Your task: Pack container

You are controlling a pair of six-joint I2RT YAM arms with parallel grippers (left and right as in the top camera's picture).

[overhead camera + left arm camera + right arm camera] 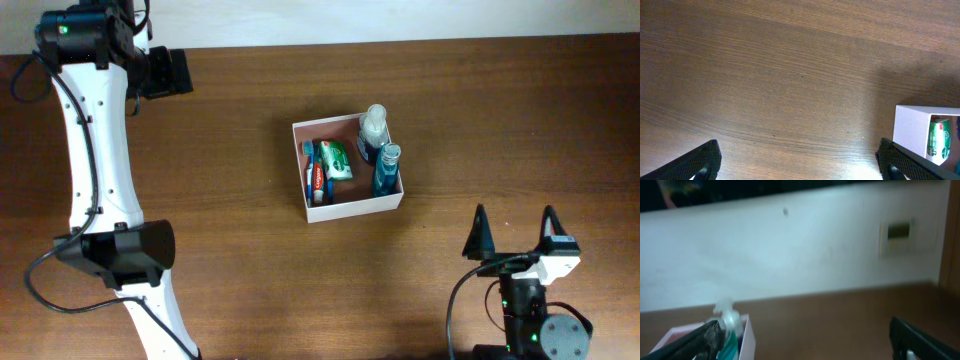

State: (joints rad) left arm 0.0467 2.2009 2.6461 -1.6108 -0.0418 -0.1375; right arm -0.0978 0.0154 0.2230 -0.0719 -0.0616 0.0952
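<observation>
Right hand (514,218) hangs released, fingers spread, grasping nothing, high over the near right of the counter (250,260). Left hand (797,160) is released too, empty, off at the far left corner. Between them, mid-counter, sits the container (355,207), holding a toothpaste tube (316,180), green packet (337,160), pump bottle (374,128) and blue bottle (386,170). The likely risk is a careless reach clipping the tall bottles or shoving the light box. Nothing blocks either approach

On the table (250,260), the container (355,209) is set centrally, with a pump bottle (374,128) in its far right corner, a second bottle (386,172) before it, a packet (337,160) midway and a tube (314,180) along its left wall.
</observation>
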